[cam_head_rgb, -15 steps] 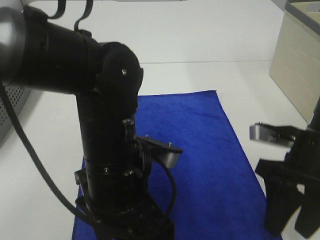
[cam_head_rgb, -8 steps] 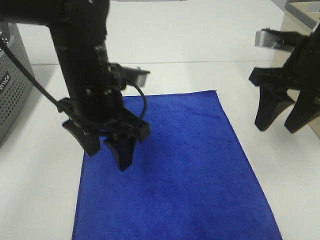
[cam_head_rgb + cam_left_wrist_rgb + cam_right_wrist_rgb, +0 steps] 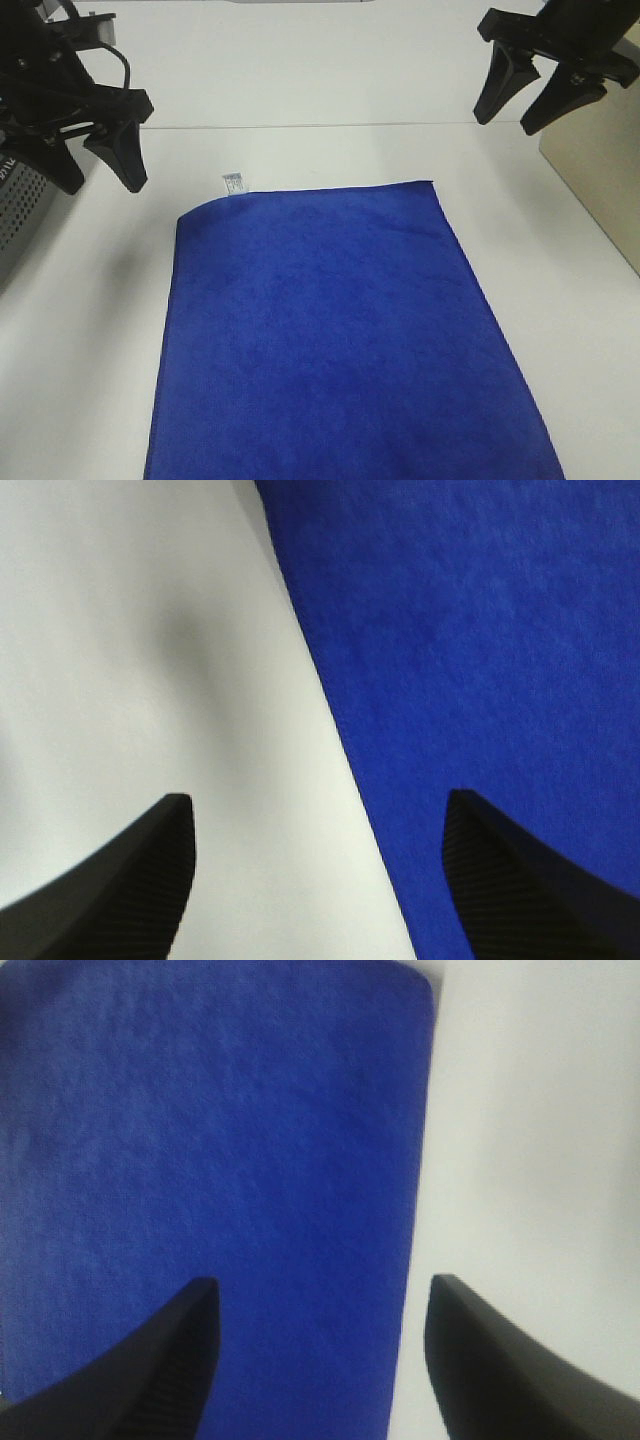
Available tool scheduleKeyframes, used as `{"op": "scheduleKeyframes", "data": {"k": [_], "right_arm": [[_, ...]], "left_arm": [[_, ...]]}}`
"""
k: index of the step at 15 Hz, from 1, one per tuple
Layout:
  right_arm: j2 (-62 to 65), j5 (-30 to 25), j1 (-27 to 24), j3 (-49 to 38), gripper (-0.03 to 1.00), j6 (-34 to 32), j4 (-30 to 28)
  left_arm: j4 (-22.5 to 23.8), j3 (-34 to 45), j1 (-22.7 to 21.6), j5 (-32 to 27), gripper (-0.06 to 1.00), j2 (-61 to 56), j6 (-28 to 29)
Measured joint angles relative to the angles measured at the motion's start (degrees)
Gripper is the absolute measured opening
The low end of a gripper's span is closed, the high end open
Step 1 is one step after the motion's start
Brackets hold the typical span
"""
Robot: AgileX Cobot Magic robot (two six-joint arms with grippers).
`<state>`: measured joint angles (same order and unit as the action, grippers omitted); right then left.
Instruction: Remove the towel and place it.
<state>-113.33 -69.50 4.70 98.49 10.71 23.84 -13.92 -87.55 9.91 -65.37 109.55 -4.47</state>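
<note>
From the high camera I'm seeing the towel (image 3: 330, 330) lying flat on the table (image 3: 560, 260), with its near end running out of frame. The left gripper (image 3: 102, 180) is hanging beyond the far-left corner and the right gripper (image 3: 505, 120) beyond the far-right one. Both have their jaws spread and are holding nothing.

In the left wrist view, the towel's edge is running between the parted fingers (image 3: 510, 880), one over cloth and one over bare table. The right wrist view is showing the same straddle at the other edge.

I'm judging that a descent here risks a thin pinch, so the plush could be slipping out. Uneven lifting could be dragging the cloth into a bunch.

The white tag (image 3: 233, 182) is carrying print too small for me to read. Letters on the grey unit (image 3: 15, 210) are cut off and unreadable.
</note>
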Motion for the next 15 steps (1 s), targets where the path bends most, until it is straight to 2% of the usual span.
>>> {"op": "scheduleKeyframes", "data": {"k": [3,6,8,15], "right_arm": [[-6.30,0.00,0.00,5.21,0.57,3.67,2.18],[-11.29,0.17,0.00,8.02,0.57,5.33,2.35],[-14.90,2.12,0.00,9.91,0.57,5.84,2.46],[-22.80,7.28,-0.06,14.21,0.57,6.19,-0.74]], "left_arm": [[-3.95,0.00,-2.86,7.10,0.65,2.92,-2.29],[-6.07,-0.06,-2.92,15.64,0.65,8.65,-4.58],[-7.28,-2.69,-2.92,19.02,0.65,13.92,-5.96],[-9.97,-15.18,-2.92,17.82,0.65,23.89,-6.76]]}}
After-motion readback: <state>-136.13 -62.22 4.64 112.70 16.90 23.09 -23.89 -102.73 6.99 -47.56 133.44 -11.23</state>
